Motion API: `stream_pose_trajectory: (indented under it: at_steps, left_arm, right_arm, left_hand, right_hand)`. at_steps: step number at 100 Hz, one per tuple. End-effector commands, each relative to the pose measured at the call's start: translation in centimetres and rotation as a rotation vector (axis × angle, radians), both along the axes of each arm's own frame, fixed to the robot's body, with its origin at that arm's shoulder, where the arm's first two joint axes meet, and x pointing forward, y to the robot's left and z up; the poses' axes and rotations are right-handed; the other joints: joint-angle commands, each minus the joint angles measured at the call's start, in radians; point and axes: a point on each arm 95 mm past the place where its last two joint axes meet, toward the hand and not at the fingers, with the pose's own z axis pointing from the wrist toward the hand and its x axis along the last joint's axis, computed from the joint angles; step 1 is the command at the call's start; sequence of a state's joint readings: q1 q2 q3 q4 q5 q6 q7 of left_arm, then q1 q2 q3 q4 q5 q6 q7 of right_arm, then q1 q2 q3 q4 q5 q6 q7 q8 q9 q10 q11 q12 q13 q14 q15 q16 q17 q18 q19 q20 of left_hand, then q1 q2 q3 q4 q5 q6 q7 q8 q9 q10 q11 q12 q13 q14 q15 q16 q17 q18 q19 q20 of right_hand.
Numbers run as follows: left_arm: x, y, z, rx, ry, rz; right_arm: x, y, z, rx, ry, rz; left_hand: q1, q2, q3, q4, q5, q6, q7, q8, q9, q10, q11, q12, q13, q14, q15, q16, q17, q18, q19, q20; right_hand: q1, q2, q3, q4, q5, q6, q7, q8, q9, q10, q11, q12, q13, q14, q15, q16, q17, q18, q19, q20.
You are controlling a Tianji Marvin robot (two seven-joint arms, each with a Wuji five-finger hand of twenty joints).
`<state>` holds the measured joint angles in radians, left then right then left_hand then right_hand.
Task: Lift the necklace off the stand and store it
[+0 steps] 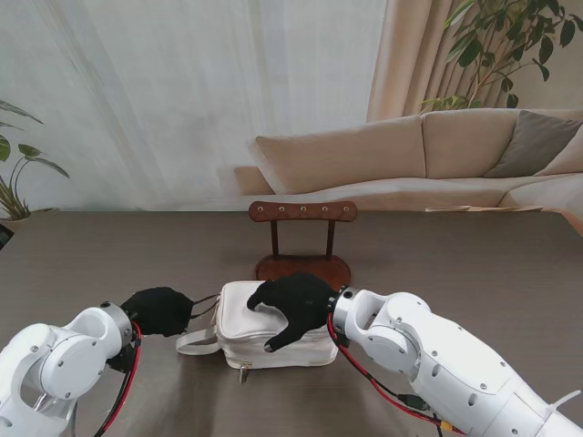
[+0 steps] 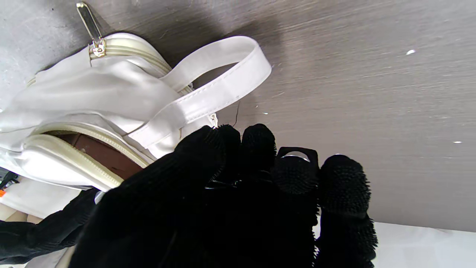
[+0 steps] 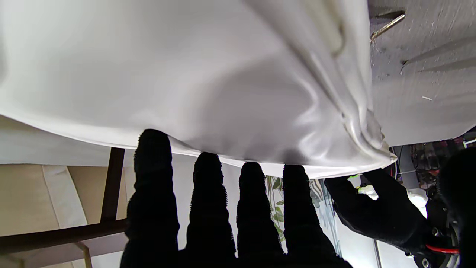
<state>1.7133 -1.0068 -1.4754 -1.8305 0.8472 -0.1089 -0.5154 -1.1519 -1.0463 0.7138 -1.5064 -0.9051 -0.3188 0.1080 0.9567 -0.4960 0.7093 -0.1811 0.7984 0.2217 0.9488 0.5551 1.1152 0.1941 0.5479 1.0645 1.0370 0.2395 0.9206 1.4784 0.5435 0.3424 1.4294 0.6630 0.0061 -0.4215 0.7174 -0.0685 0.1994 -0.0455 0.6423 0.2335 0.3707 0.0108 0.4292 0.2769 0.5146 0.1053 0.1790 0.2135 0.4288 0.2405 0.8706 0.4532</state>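
The dark table (image 1: pixel 510 273) bears a white pouch (image 1: pixel 241 337) and a wooden stand (image 1: pixel 302 264) behind it.

Glossy smooth white pouch (image 1: pixel 273 332), dark polished wooden stand (image 1: pixel 302 238), matt grained table (image 1: pixel 474 264).

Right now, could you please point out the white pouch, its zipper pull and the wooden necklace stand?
white pouch (image 1: pixel 239 320): stand view, bare top panel.
zipper pull (image 2: pixel 88 18): left wrist view, metal tab.
wooden necklace stand (image 1: pixel 301 211): stand view, top crossbar.
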Motion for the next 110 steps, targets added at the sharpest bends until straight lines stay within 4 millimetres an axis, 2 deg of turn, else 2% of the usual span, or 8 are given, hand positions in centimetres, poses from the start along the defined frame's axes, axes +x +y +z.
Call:
stream_pose_trajectory:
  at_steps: [1,24,39,52,62,75,89,110]
  left_arm:
    - [-0.5,0.1,0.3,0.016,0.013,-0.008]
    - [-2.0,0.5,0.9,0.047,0.011,-0.005]
    - [-2.9,0.4,1.4,0.049,0.002,-0.002]
    - [-3.7,0.3,1.9,0.051,-0.005,-0.006]
    - [-4.2,0.3,2.3,0.051,-0.009,-0.007]
    - [-4.7,0.5,2.6,0.043,-0.012,0.001]
    - [-4.9,1.1,2.6,0.059,-0.004,0.012]
    - [-4.7,2.2,2.1,0.075,0.011,0.038]
  right_arm:
    - [-0.4,-0.4,-1.8,-0.055,0.044,0.01]
    - [-0.2,-1.3,-3.0,-0.118,0.062,0.026]
    - [-0.1,-1.8,-3.9,-0.153,0.055,0.04]
    - [0.1,-2.0,-4.5,-0.175,0.039,0.042]
    - [0.3,-2.1,-4.8,-0.185,0.032,0.034]
    - [0.5,-2.3,-4.9,-0.189,0.019,0.018]
    - [0.9,-2.9,-4.7,-0.194,0.013,-0.002]
    - [1.5,-4.6,-4.6,-0.173,0.05,-0.042]
  left_hand:
    - [0.015,0.012,0.035,-0.019,0.006,-0.052,0.043,0.006,0.029,0.007,0.007,0.01,0.028,-0.019,0.001,-0.001,0.004,0.008,0.024,-0.001]
    - [0.015,0.012,0.034,-0.019,0.005,-0.054,0.043,0.006,0.029,0.005,0.007,0.01,0.028,-0.021,0.0,-0.002,0.005,0.006,0.023,-0.002]
    - [0.015,0.012,0.033,-0.019,0.006,-0.054,0.044,0.006,0.028,0.007,0.007,0.01,0.028,-0.02,0.001,-0.001,0.005,0.004,0.022,-0.003]
    - [0.015,0.013,0.033,-0.019,0.005,-0.054,0.044,0.006,0.028,0.004,0.007,0.01,0.028,-0.02,0.001,-0.001,0.005,0.004,0.022,-0.003]
    - [0.015,0.013,0.032,-0.019,0.006,-0.055,0.045,0.006,0.029,0.004,0.007,0.01,0.027,-0.02,0.001,-0.001,0.005,0.004,0.023,-0.003]
    - [0.015,0.013,0.032,-0.019,0.005,-0.055,0.045,0.006,0.029,0.004,0.007,0.01,0.027,-0.021,0.001,-0.001,0.005,0.004,0.023,-0.003]
    - [0.016,0.012,0.033,-0.019,0.006,-0.054,0.045,0.007,0.029,0.005,0.007,0.01,0.027,-0.023,0.001,-0.001,0.005,0.004,0.023,-0.003]
    - [0.015,0.011,0.035,-0.019,0.006,-0.054,0.045,0.007,0.029,0.004,0.007,0.011,0.027,-0.023,0.001,-0.002,0.005,0.004,0.023,-0.004]
  right_hand:
    - [-0.058,-0.043,0.027,-0.017,-0.038,0.019,0.002,-0.015,-0.04,0.009,0.001,-0.015,-0.026,-0.008,-0.004,-0.007,-0.331,-0.068,-0.091,-0.05]
    - [-0.008,-0.104,0.05,-0.016,-0.026,0.045,0.012,-0.028,-0.029,0.022,0.017,-0.015,-0.022,0.008,0.002,-0.011,-0.325,-0.067,-0.113,-0.045]
    - [0.111,-0.178,0.07,0.007,-0.003,0.049,0.028,-0.029,-0.007,0.011,0.032,-0.011,0.001,0.0,0.017,-0.01,-0.308,-0.071,-0.109,-0.038]
    - [0.261,-0.262,0.086,0.036,0.031,0.051,0.051,-0.024,0.03,-0.004,0.047,-0.006,0.039,-0.015,0.044,-0.004,-0.286,-0.077,-0.082,-0.031]
    - [0.383,-0.214,0.049,0.047,0.053,0.048,0.077,-0.013,0.066,-0.023,0.055,-0.002,0.068,-0.03,0.067,-0.003,-0.275,-0.086,-0.041,-0.038]
    - [0.568,-0.075,-0.051,0.059,0.088,0.033,0.101,0.007,0.126,-0.051,0.058,0.003,0.114,-0.048,0.093,0.002,-0.258,-0.098,0.013,-0.063]
    - [0.714,0.043,-0.125,0.076,0.122,0.011,0.125,0.024,0.185,-0.071,0.059,0.005,0.171,-0.066,0.114,0.01,-0.244,-0.106,0.047,-0.08]
    - [0.74,0.122,-0.174,0.089,0.136,-0.001,0.129,0.031,0.207,-0.077,0.059,0.007,0.187,-0.067,0.116,0.015,-0.245,-0.107,0.057,-0.088]
